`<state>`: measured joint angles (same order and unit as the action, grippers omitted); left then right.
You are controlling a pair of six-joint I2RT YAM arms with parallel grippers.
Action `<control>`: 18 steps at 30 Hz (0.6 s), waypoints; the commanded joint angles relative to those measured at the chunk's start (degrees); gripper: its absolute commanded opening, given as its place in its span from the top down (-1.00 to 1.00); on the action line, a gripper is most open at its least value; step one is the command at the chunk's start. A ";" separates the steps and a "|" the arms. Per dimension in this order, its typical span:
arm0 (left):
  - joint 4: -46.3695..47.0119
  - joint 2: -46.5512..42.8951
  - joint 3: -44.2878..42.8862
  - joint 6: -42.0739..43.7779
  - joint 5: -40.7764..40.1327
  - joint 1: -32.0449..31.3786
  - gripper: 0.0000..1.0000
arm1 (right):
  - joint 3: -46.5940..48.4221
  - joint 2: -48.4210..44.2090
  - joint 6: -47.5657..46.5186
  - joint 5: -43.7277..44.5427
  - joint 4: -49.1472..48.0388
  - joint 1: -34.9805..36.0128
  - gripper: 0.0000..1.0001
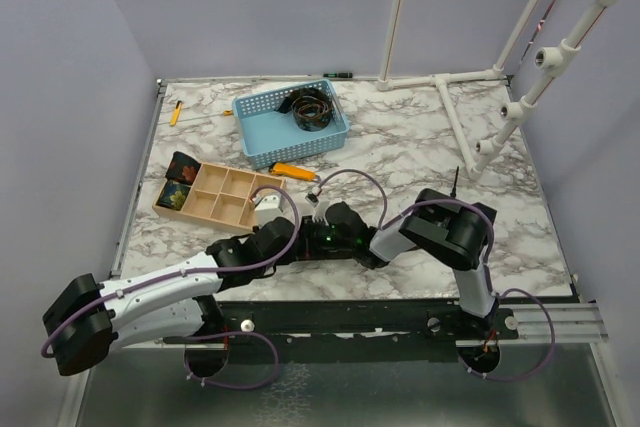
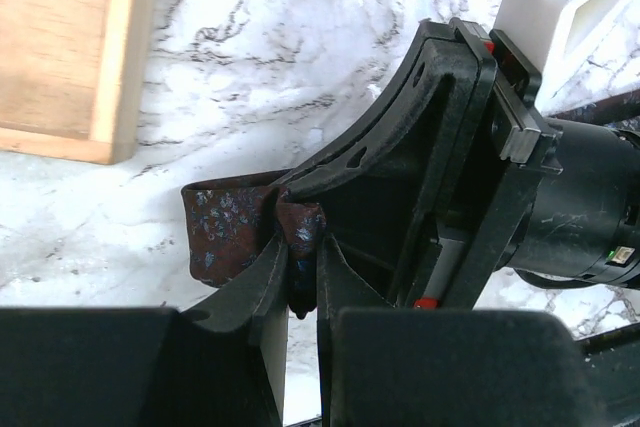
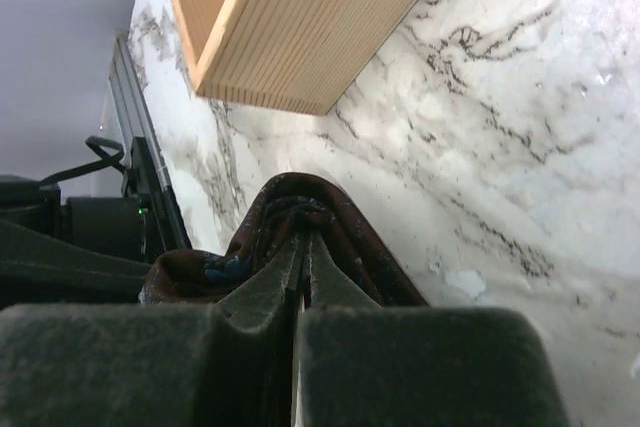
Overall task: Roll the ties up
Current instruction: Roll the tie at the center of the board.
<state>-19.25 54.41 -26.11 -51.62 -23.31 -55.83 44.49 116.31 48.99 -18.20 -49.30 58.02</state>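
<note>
Our left gripper pinches a fold of the dark patterned tie, which loops out to its left. Our right gripper is closed against the same tie, bunched around its fingertips, with the wooden tray just beyond.

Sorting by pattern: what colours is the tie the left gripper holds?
Dark maroon tie with blue flecks; left wrist view.

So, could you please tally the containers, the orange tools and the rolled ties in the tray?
Blue basket: 1
Wooden tray: 1
Orange tools: 2
Rolled ties in the tray: 2
Total: 6
</note>
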 commanded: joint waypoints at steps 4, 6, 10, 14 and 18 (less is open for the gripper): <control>-2.64 4.98 -5.36 0.70 -6.10 -2.27 1.00 | -3.69 -4.16 -2.16 4.71 -1.23 1.22 0.78; -3.74 6.69 -6.71 1.18 -7.21 -2.90 1.00 | -3.92 -6.21 -3.11 7.55 1.62 1.21 0.76; -5.69 8.41 -8.45 1.45 -9.44 -3.70 1.00 | -3.27 -10.39 -4.48 12.85 10.33 1.22 0.75; -6.86 9.16 -9.53 1.34 -10.82 -4.17 1.00 | -3.81 -13.72 -3.94 16.52 16.00 1.17 0.71; -7.67 9.99 -10.53 1.84 -11.69 -4.41 1.00 | -4.46 -16.10 -3.47 20.02 20.45 1.13 0.71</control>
<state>-24.40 63.46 -34.81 -50.89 -31.44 -59.77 41.10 103.02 45.98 -4.10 -35.81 58.50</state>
